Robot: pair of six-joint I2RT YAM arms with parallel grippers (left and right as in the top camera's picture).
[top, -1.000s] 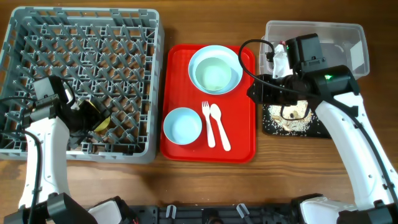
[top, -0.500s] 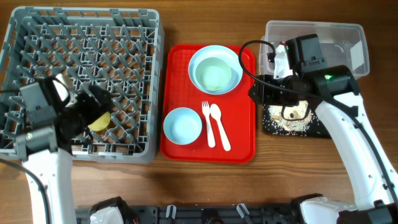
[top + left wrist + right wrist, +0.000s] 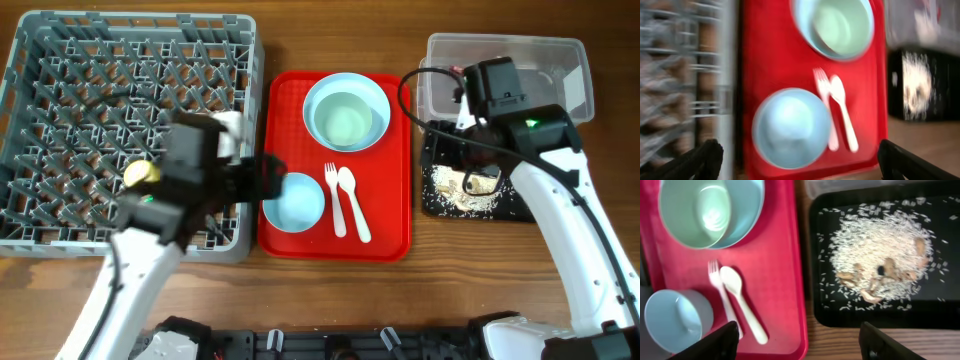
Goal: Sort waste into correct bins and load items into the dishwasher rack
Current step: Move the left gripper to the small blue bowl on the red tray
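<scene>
My left gripper [image 3: 268, 172] is open and empty at the left edge of the red serving tray [image 3: 385, 235], beside a small pale-blue bowl [image 3: 293, 200]. In the blurred left wrist view, this gripper [image 3: 800, 155] stands over that bowl [image 3: 790, 127]. A pale green bowl [image 3: 346, 118] sits on the pale-blue plate [image 3: 316, 93]. A white fork [image 3: 334, 200] and spoon [image 3: 353, 205] lie on the tray. The yellow cup [image 3: 140, 173] is in the grey dishwasher rack [image 3: 130, 25]. My right gripper [image 3: 799, 332] is open and empty over the black tray [image 3: 880, 315] of rice scraps [image 3: 875, 245].
The clear tub [image 3: 530, 55] stands at the back right behind the black tray [image 3: 432, 200]; my right arm hides part of its contents. Bare wooden table lies in front of the rack and trays.
My left arm has swung right from the rack to the red tray's left edge, leaving the yellow cup in the rack. My right arm has shifted slightly over the black tray.
</scene>
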